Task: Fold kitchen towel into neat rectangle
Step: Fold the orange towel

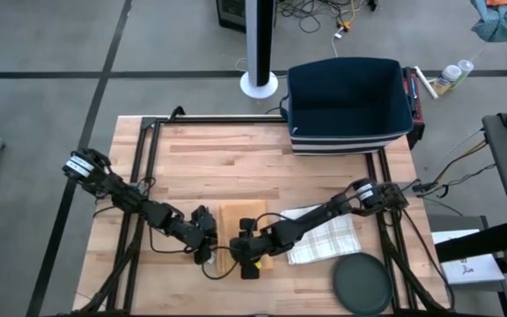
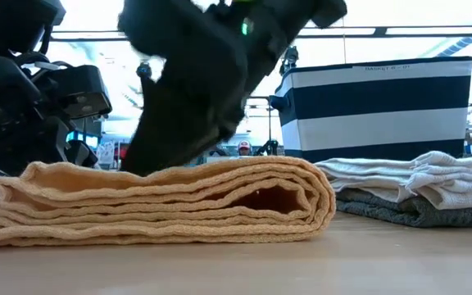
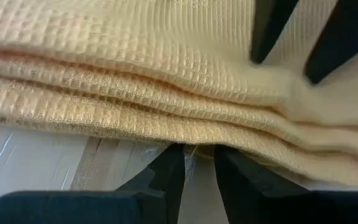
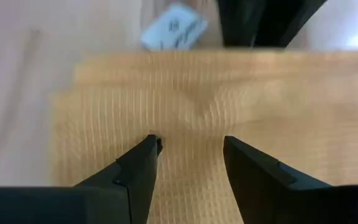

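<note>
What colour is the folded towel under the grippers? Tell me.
Pale orange-yellow waffle weave towel; shows best in the low view.

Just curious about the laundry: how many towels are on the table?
3, maybe more hidden: a folded yellow towel under the grippers, a checked white towel beside it, a grey towel beneath that.

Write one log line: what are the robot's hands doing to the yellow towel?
towel: folded, on table | right gripper: open, over towel | left gripper: at towel edge | step: finishing

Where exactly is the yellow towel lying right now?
In the high view, the folded yellow towel lies near the table's front edge, between both grippers, left of the checked cloth.
</note>
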Robot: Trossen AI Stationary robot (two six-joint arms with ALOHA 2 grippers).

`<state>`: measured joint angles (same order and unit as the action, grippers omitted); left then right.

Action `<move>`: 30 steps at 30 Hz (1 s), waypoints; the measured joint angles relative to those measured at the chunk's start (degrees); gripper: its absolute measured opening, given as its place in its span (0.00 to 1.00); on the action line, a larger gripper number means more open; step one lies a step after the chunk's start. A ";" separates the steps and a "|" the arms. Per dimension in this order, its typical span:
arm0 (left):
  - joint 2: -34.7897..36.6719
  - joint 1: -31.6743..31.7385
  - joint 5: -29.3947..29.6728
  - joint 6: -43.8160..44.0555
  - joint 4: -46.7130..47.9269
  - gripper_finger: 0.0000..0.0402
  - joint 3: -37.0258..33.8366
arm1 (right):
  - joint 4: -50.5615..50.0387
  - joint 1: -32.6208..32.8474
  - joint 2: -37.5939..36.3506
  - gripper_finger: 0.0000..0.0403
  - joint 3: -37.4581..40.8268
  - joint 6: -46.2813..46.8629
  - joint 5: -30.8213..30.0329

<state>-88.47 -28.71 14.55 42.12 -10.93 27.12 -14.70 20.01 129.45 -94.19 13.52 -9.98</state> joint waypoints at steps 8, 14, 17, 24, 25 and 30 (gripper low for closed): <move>0.00 0.00 0.04 0.84 -0.14 0.19 0.00 | 8.23 -0.48 1.93 0.43 -0.97 0.36 -1.20; 0.00 0.02 0.04 0.82 -0.15 0.19 0.00 | 8.30 -0.74 2.07 0.43 -1.43 -0.08 -3.79; 0.00 0.02 0.04 0.84 -0.29 0.19 0.00 | 8.18 -1.05 3.25 0.42 -1.45 0.92 -4.45; 0.00 0.01 0.07 0.84 -0.55 0.19 0.00 | 10.47 -1.26 4.13 0.43 -2.00 2.97 -5.09; 0.00 0.02 0.07 0.84 -0.58 0.19 0.00 | 9.90 -1.26 4.13 0.43 -2.48 2.95 -5.09; 0.00 0.00 0.07 0.84 -0.54 0.19 0.02 | 4.75 -0.99 3.20 0.43 -6.45 0.90 -5.09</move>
<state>-88.47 -28.71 14.62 42.96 -11.47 27.14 -9.95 19.02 132.64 -100.64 14.42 -15.07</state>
